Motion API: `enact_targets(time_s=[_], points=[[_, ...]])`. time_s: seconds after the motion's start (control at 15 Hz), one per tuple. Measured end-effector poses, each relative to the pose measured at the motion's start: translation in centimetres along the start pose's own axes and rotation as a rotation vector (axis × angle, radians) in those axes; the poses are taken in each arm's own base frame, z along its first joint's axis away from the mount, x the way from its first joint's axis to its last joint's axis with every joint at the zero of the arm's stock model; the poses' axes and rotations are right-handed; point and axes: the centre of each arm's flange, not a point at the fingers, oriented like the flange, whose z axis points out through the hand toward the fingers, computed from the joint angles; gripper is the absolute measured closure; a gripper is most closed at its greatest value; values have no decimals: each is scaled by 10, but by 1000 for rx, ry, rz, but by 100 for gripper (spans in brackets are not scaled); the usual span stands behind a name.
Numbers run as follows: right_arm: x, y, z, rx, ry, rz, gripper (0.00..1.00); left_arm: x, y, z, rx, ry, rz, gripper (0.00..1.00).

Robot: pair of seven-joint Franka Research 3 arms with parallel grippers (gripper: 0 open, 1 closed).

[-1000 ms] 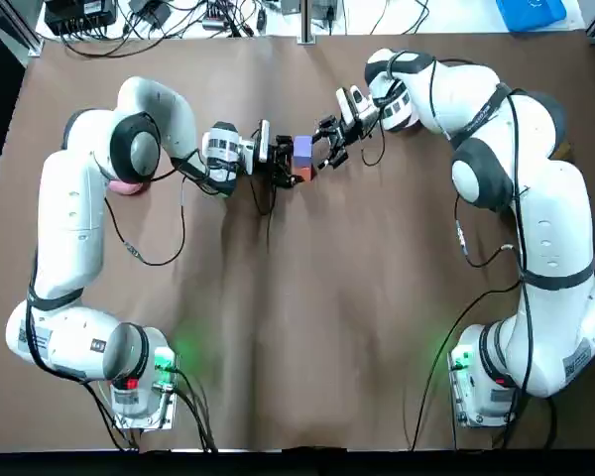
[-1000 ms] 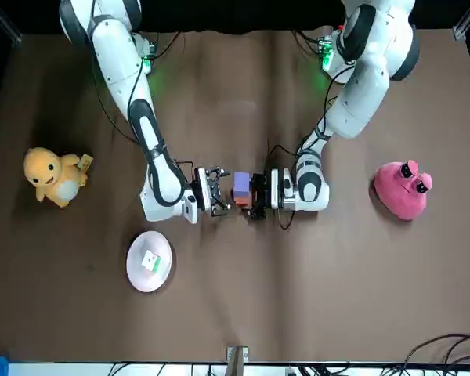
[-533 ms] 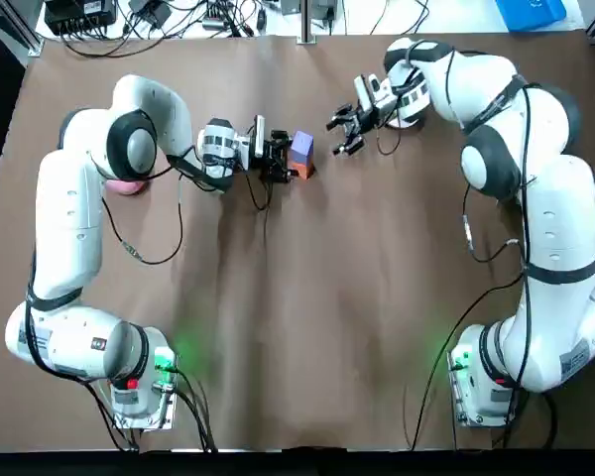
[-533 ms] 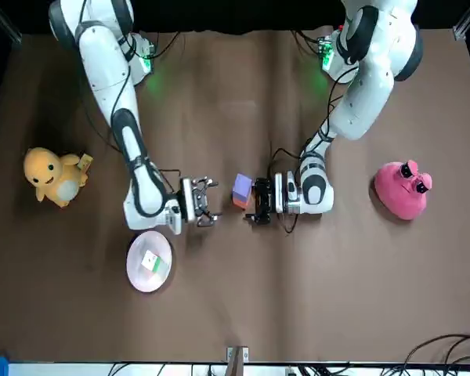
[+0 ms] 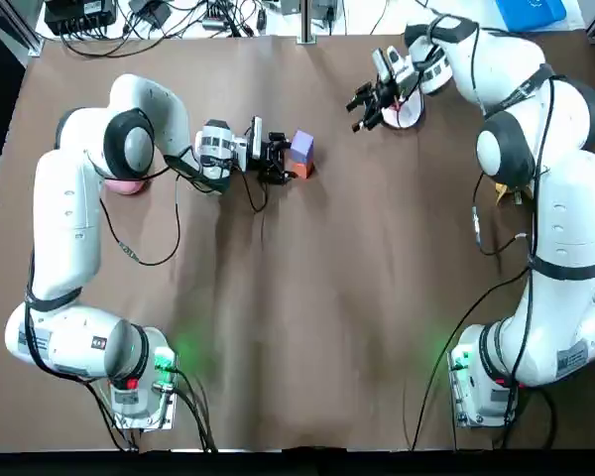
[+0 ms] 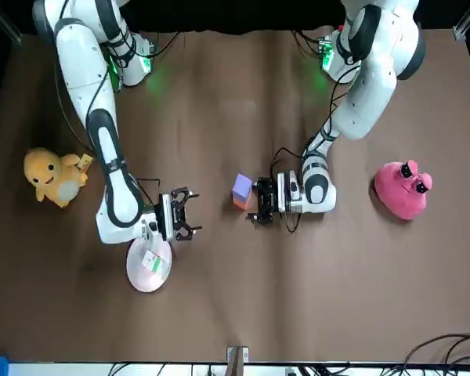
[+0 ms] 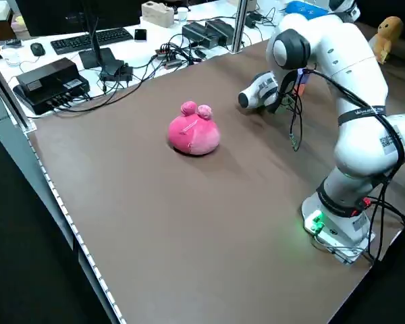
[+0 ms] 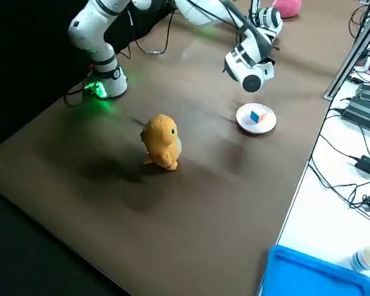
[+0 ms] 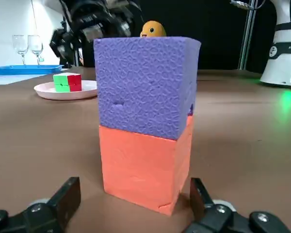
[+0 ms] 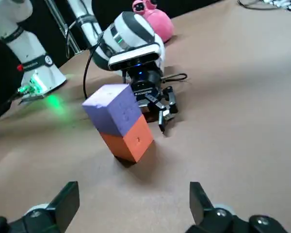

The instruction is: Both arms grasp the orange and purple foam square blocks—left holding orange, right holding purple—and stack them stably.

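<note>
The purple foam block [image 5: 300,147] sits on the orange foam block [image 5: 299,171] as a two-high stack on the brown table, with the purple one slightly turned. The left wrist view shows purple [image 9: 145,82] over orange [image 9: 145,165]. My left gripper [image 5: 281,162] lies low beside the stack, open, its tips [image 9: 134,191] just short of the orange block. My right gripper [image 5: 367,103] is open and empty, well away from the stack, near the white plate. From its wrist view [image 10: 133,194] the stack [image 10: 119,121] stands free.
A white plate [image 6: 137,270] carrying a small colour cube [image 6: 150,262] lies under the right arm's wrist. A yellow lizard plush [image 6: 53,176] sits on the robot's right side. A pink plush [image 5: 126,185] sits by the left arm. Cables and boxes lie beyond the far edge.
My right gripper has let go of the purple block and pulled away toward the white plate. My left gripper has released the orange block and backed off a little. The stack stays standing.
</note>
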Motion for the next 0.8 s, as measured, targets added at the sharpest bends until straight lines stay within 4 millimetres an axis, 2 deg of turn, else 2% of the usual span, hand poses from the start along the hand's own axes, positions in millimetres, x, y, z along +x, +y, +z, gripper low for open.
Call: enact_targets(time_s=[0.27,0.33,0.6,0.8], points=[[41,16,-54,-41,-69,169,0,0,0,-11,-18,-10,6,0],[60,20,-85,-73,-107,259,0,3,-2,-22,-27,-6,6,0],[98,16,-139,-125,-198,469,0,14,-15,-54,-41,-31,-20,0],[124,10,-171,-193,-274,648,0,32,-34,-92,-53,-69,-64,0]])
